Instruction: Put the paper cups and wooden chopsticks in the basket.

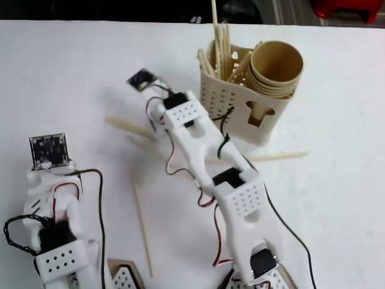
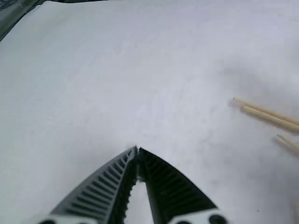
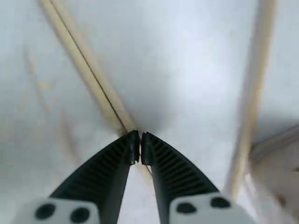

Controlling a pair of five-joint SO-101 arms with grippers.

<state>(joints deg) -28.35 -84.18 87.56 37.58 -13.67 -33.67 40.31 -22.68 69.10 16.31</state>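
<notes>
Fingers on both arms are together: the right gripper's (image 3: 136, 142) tips meet at a chopstick pair (image 3: 84, 60) near the basket (image 1: 213, 96), grip unclear. The left gripper (image 2: 138, 151) hangs over bare table (image 2: 117, 70). Paper cups (image 1: 275, 69) and several chopsticks (image 1: 218, 45) stand inside the basket. Loose chopsticks (image 1: 143, 229) lie outside, so the task isn't done yet.

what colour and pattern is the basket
It's a cream-white plastic basket with a grid of small holes; high view shows it best.
</notes>
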